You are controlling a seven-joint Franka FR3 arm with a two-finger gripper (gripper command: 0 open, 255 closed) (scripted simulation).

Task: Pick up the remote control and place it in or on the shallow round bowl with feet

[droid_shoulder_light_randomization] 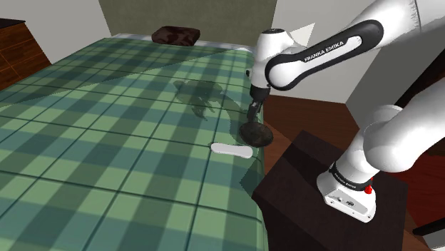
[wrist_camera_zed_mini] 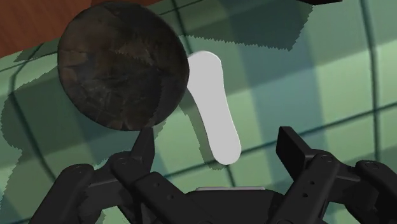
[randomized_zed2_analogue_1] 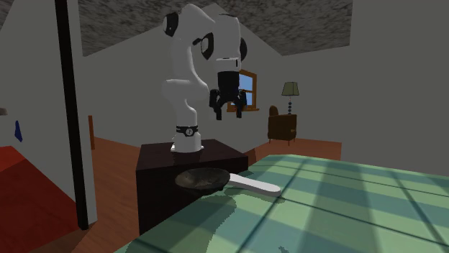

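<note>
A plain white, elongated remote control (droid_shoulder_light_randomization: 230, 150) (randomized_zed2_analogue_1: 253, 185) (wrist_camera_zed_mini: 214, 106) lies flat on the green plaid bedspread (droid_shoulder_light_randomization: 107, 142), close to the bed's edge nearest the stand. A dark shallow round bowl (droid_shoulder_light_randomization: 255, 133) (randomized_zed2_analogue_1: 202, 179) (wrist_camera_zed_mini: 123, 65) sits right beside one end of it; the two look touching or nearly so. My black gripper (droid_shoulder_light_randomization: 256, 107) (randomized_zed2_analogue_1: 227, 111) (wrist_camera_zed_mini: 216, 149) hangs open well above both, holding nothing. In the wrist view its fingers stand apart, with the remote's near end between and beyond them.
The dark box stand (droid_shoulder_light_randomization: 314, 185) is against the bed's edge by the bowl. A dark brown pillow (droid_shoulder_light_randomization: 175, 33) lies at the bed's far end. A wooden dresser (droid_shoulder_light_randomization: 18, 50) stands beyond the bed; a lamp (randomized_zed2_analogue_1: 290, 90) and chair sit far off.
</note>
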